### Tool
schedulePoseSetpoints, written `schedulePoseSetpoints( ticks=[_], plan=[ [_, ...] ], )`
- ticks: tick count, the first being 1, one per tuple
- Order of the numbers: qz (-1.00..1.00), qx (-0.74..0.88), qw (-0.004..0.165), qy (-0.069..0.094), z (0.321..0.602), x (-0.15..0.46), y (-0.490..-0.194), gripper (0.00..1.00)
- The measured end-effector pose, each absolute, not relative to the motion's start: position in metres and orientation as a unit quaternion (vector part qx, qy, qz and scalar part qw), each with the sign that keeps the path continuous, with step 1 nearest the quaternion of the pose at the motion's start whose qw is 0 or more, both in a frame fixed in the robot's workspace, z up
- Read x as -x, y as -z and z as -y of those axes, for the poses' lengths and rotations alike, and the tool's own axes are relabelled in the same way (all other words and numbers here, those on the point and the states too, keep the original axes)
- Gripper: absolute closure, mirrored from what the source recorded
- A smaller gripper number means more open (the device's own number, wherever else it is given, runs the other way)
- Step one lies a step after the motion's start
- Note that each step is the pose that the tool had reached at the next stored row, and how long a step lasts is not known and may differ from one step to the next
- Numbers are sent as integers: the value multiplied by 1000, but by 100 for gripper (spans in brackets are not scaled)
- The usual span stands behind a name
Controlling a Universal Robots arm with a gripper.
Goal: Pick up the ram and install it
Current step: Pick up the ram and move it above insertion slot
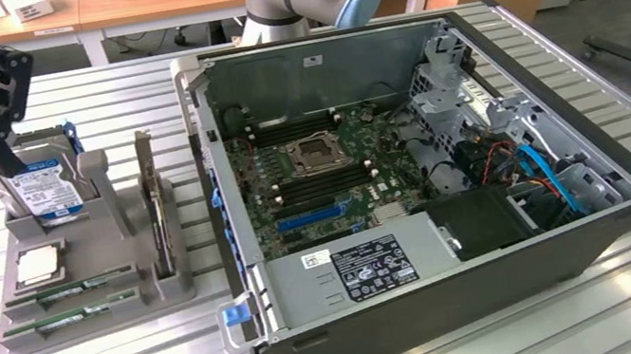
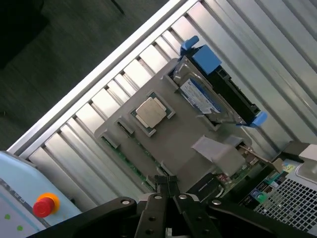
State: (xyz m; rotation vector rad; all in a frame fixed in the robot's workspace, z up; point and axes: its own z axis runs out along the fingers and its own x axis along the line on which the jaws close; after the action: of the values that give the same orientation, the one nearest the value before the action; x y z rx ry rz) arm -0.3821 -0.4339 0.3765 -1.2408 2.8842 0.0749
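Jaws pressed together with nothing between them, the arm hangs high over the grey holder [image 1: 108,242], by the ram and processor, on the slatted desk [image 1: 547,331]. The ram [image 1: 69,293] stands on edge in a narrow slot at the holder's end nearest the exterior camera. A twin stick [image 1: 73,318] sits in the slot just beside it, and the square processor [image 1: 38,265] lies between the sticks and the drive. An upright expansion card [image 1: 150,195] lines the holder's side toward the open computer case [image 1: 623,174], where long dark memory slots [image 1: 319,183] flank the processor socket.

By the look of it the pick has not begun: the jaws are well apart from the ram and too tight to take it. A clean reach would have them part slightly wider than the board's thickness before descending. They should square up across its thin faces, come down at mid-length so the stick lifts level, and pinch the top edge lightly. With the twin close alongside, one jaw must drop neatly into the gap between the two. A straight upward pull should spare the contacts.
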Motion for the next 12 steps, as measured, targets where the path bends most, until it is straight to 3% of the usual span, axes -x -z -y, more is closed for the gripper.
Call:
schedulePoseSetpoints(
  ticks=[12],
  plan=[
    [-870, 493, -2, -24, 434, 382, -376, 90]
  ],
)
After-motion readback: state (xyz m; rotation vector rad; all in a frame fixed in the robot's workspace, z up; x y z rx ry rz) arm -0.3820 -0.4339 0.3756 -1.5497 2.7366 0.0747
